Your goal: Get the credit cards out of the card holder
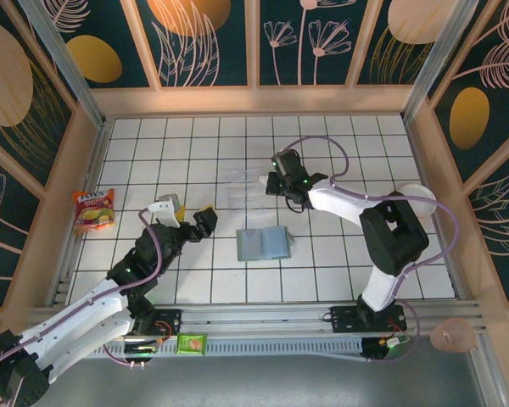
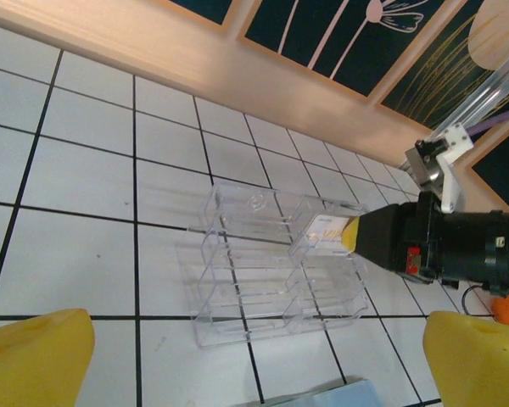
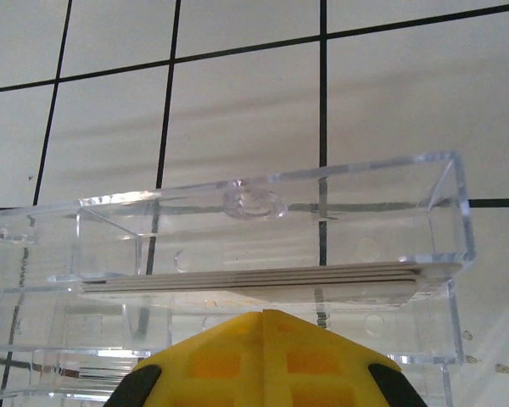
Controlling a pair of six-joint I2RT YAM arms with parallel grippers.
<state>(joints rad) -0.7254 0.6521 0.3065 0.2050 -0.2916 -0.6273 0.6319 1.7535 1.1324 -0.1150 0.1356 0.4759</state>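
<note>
Two grippers work over a white tiled surface (image 1: 153, 153). The card holder (image 1: 263, 244) lies spread open and flat near the middle, its two light-blue panels side by side; a corner of it shows at the bottom of the left wrist view (image 2: 322, 395). Just beyond it sits a clear compartment box (image 1: 240, 191) (image 2: 254, 280) (image 3: 445, 203).

The credit cards (image 3: 254, 278) lie in a thin flat stack inside one compartment on the box's right side; from the left wrist the top card (image 2: 325, 229) shows white with a yellow mark.

The right gripper (image 1: 267, 182) (image 2: 352, 236) (image 3: 263, 326) is closed, its yellow tips pressed together right at the edge of the stack. Whether a card is pinched between them is hard to tell.

The left gripper (image 1: 193, 216) (image 2: 254, 369) hangs to the left of the card holder with its yellow fingers (image 2: 34, 360) spread wide and nothing between them.

An orange snack packet (image 1: 93, 210) lies at the far left, and a small green packet (image 1: 191, 342) rests on the near rail.
</note>
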